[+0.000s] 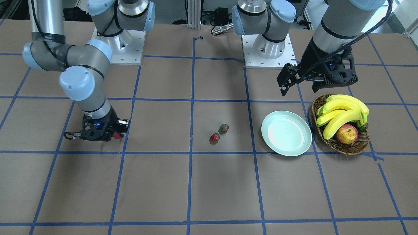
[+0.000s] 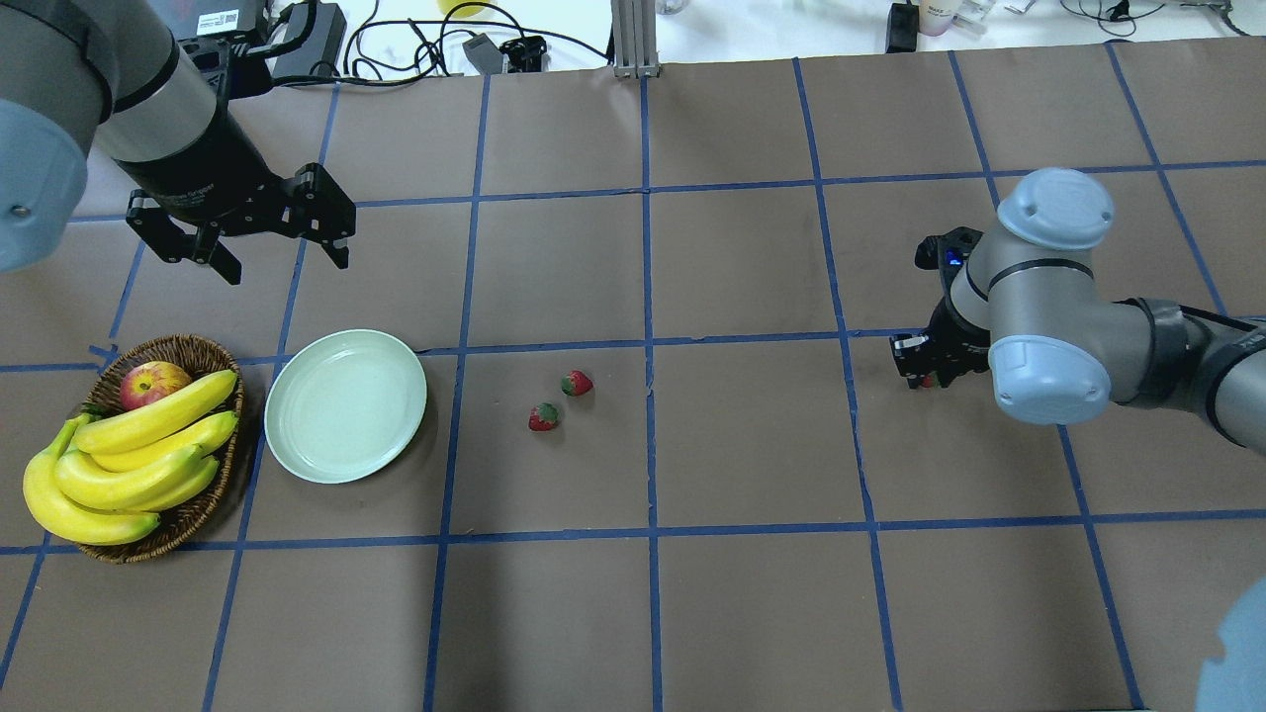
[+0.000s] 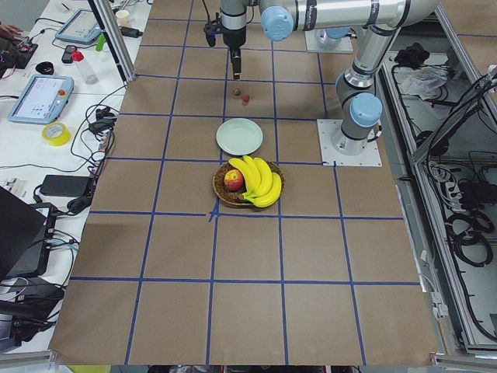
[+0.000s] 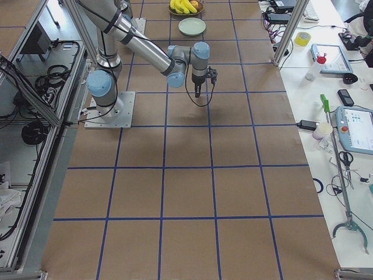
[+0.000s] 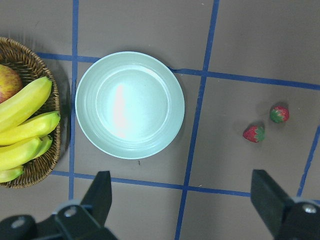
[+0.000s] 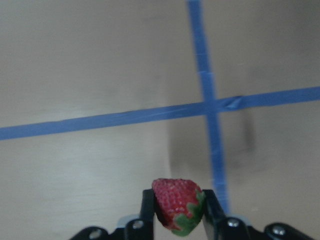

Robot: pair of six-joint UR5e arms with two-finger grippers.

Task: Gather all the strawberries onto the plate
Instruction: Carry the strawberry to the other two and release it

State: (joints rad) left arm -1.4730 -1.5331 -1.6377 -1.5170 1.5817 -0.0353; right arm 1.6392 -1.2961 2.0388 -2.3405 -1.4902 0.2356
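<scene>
Right gripper (image 6: 178, 204) is pinching a strawberry (image 6: 176, 199), so I'm guessing it's needing a quick carry to the two loose strawberries.

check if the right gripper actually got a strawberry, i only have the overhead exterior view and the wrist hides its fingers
observer: Yes. In the right wrist view the right gripper is shut on a small red strawberry with a green leafy cap, pinched at its sides.
operator: which way is it sitting
observer: Green cap toward the palm, red end pointing away from the camera.
operator: does the left wrist cam see the other two
observer: Yes, one loose strawberry and a second loose strawberry both show there, beside the empty round pale mint-green plate.
</scene>
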